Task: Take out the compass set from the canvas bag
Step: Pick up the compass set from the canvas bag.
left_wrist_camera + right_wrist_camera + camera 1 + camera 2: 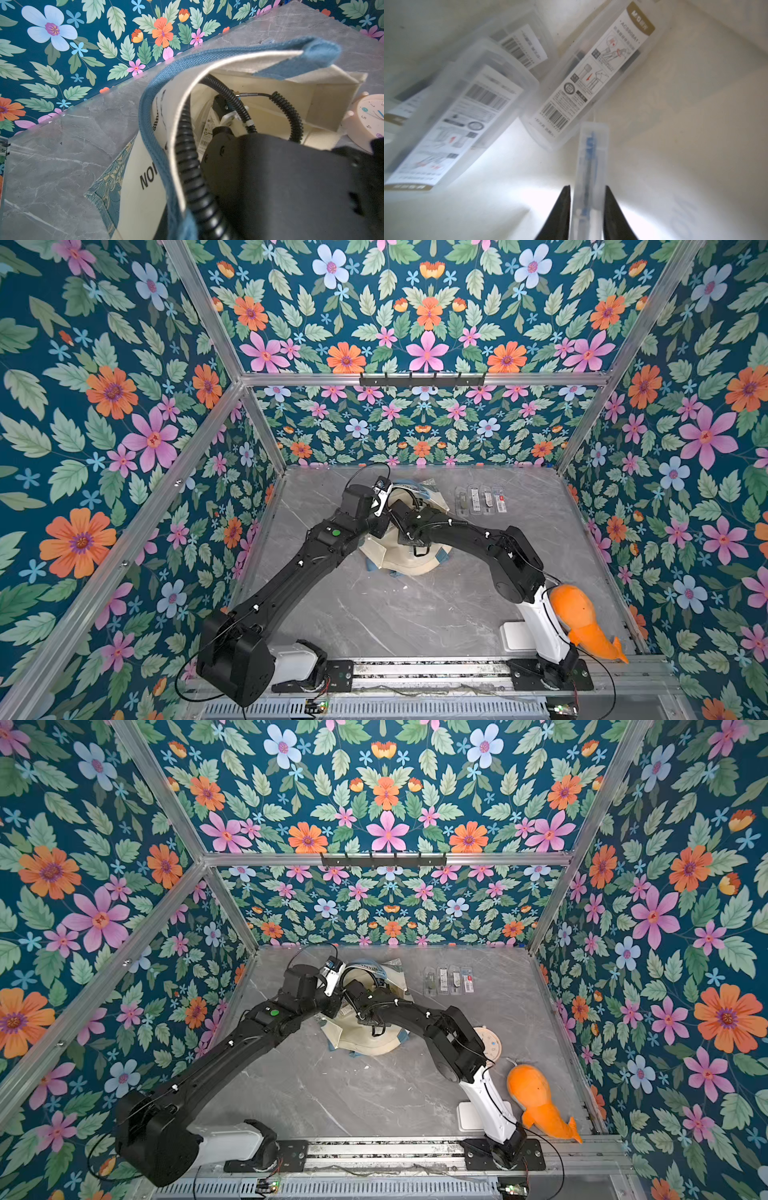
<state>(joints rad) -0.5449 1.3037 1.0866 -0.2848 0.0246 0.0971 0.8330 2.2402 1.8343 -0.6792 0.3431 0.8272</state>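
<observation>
The cream canvas bag (411,564) lies on the grey table, its mouth lifted by a dusty-blue strap (153,116). My left gripper (381,506) is at that raised edge, shut on the strap, though its jaws are hidden in the left wrist view. My right arm (270,176) reaches into the bag, so its gripper is hidden in both top views. Inside, my right gripper (587,187) is closing on a clear compass set (592,149) standing on edge, one finger on each side. Three more compass sets (591,72) (452,133) lie deeper in the bag.
Several clear compass cases (482,499) lie in a row on the table, to the right of the bag. An orange whale plush (536,1094) and a round pale clock (490,1042) lie by the right arm's base. Floral walls enclose the table.
</observation>
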